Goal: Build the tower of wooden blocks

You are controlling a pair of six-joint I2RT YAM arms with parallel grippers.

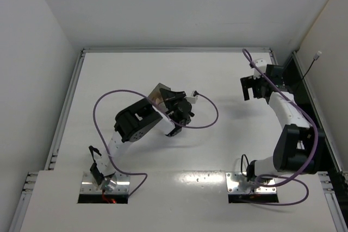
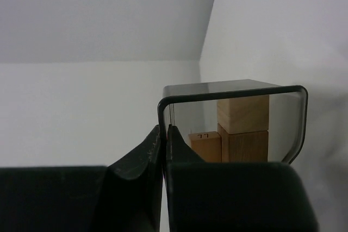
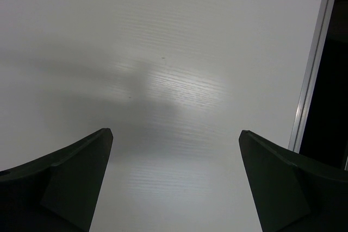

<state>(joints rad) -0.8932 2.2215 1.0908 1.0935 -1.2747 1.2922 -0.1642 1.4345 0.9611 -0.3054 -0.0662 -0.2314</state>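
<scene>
Smoky tray (image 2: 187,115) pinched in left fingers (image 2: 136,188) (blocks (image 2: 243,113) inside), arm (image 1: 136,123) folded; right fingers (image 3: 70,183) spread.

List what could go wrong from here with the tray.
1. The left gripper pinches only one thin wall of the tray; it could slip or twist out.
2. The wood blocks sit inside, two stacked; a tilt could topple and scatter them.
3. The right gripper hangs open, probably too far off to help.

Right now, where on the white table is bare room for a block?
Free: far-left corner beside the left rail; mid-table, between the purple cable loop and the right arm; beneath the open right fingers. Crowded: around the dark translucent tray the left fingers pinch.
</scene>
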